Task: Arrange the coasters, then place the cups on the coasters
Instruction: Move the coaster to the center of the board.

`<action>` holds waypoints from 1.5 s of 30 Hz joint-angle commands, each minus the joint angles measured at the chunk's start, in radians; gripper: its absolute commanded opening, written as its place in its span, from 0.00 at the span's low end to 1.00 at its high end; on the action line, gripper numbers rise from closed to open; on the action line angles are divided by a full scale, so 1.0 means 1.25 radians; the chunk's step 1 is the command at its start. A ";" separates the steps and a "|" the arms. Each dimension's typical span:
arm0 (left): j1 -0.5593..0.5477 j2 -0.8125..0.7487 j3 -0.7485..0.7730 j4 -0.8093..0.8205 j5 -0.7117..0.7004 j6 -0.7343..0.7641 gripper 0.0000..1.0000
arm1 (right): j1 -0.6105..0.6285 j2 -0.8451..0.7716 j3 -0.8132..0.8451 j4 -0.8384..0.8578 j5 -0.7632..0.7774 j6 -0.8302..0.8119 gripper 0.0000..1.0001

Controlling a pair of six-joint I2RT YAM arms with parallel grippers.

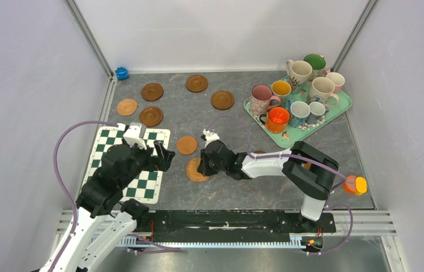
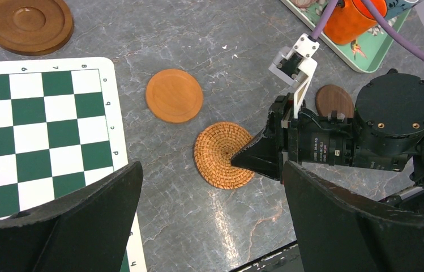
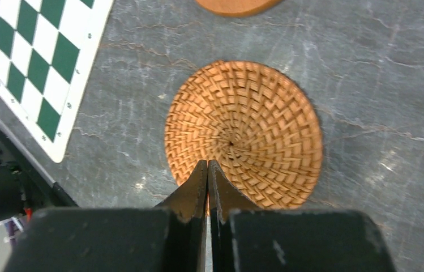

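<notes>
Right wrist view: the right tool (image 3: 208, 165), shut and empty, rests at the woven coaster (image 3: 255, 113) middle; its thin tip may slip off while dragging it

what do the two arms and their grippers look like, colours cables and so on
The left arm and right arm both mix white link shells with black joint housings. Each carries a looping purple cable and a small white camera bracket by the wrist. The left gripper and right gripper have matte black fingers tapering toward the tips.
</notes>
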 commanded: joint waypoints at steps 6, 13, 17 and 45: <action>-0.003 -0.006 -0.002 0.013 -0.018 0.012 1.00 | -0.022 -0.081 -0.077 -0.087 0.144 -0.047 0.00; -0.003 0.011 -0.001 0.014 -0.019 0.010 1.00 | -0.081 -0.160 -0.155 -0.113 0.194 -0.086 0.00; -0.004 0.024 -0.003 0.015 -0.026 -0.004 1.00 | -0.113 -0.192 -0.184 -0.118 0.213 -0.103 0.00; 0.014 0.731 0.152 0.201 -0.019 -0.083 0.02 | -0.171 -0.551 -0.273 -0.117 0.115 -0.203 0.00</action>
